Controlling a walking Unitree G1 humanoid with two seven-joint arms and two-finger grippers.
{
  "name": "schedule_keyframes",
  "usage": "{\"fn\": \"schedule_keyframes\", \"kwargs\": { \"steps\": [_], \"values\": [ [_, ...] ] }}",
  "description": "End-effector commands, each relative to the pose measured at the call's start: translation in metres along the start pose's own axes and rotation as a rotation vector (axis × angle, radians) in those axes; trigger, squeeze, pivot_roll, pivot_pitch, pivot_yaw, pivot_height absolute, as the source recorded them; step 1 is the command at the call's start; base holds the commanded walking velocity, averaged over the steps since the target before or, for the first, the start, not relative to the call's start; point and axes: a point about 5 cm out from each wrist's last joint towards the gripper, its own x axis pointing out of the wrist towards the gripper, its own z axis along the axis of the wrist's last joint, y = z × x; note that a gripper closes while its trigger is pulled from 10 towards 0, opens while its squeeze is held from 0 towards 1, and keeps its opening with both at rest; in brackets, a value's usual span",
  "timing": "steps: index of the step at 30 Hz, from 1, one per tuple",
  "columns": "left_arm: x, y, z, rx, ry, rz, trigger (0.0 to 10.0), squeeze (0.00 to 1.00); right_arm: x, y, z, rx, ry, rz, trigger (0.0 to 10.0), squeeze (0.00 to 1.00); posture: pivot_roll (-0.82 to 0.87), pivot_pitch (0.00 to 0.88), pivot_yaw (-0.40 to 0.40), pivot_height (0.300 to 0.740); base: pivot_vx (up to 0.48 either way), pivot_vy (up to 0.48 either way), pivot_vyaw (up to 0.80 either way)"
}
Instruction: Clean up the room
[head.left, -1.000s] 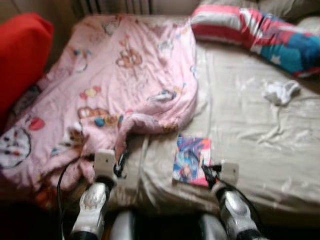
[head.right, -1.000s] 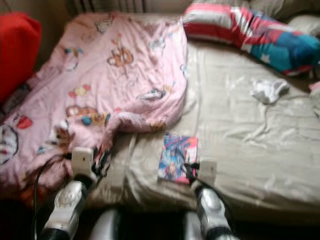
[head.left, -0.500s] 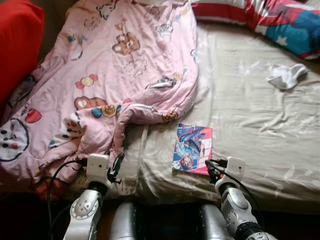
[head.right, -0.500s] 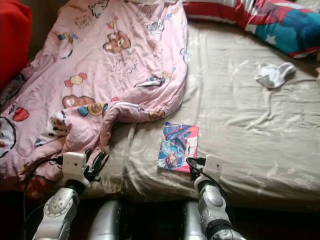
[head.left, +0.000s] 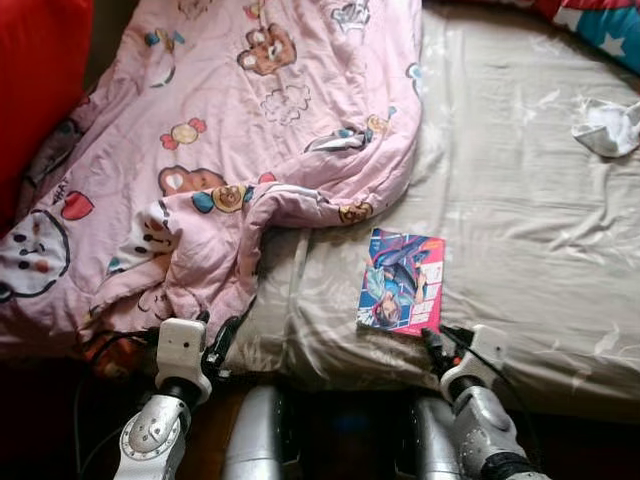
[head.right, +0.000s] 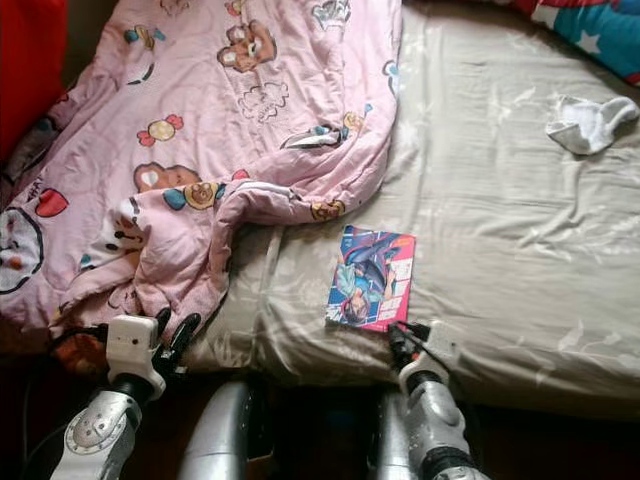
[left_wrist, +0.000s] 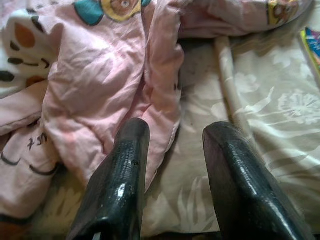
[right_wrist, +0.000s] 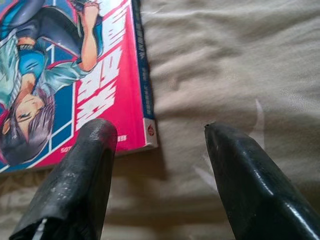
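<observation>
The right gripper (right_wrist: 157, 170) has its fingers spread apart and empty, poised just at the near corner of the comic book (head.left: 401, 281). The left gripper (left_wrist: 172, 170), also spread and empty, hovers at the pink blanket's (head.left: 230, 130) near edge. Both arms reach up from below. The comic book lies flat on the beige sheet (head.left: 530, 200), long axis running away from the robot.

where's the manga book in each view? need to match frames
Left eye view: comic book lies flat on the beige sheet, lower centre-right, just ahead of the right gripper.
Right eye view: same book, lower centre.
Left wrist view: a sliver of it at the frame edge.
Right wrist view: near corner by the open fingertips.
Shared landmark: pink quilt.
</observation>
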Motion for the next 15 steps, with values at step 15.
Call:
{"fn": "schedule_keyframes", "kwargs": {
  "steps": [15],
  "values": [
    [-0.026,0.009,-0.005,0.026,0.087,0.019,10.0,0.00,0.005,0.020,0.011,0.064,-0.080,0.088,10.0,0.00,0.14,0.433,0.110,0.634,0.000,0.000,0.00]
  ]
}}
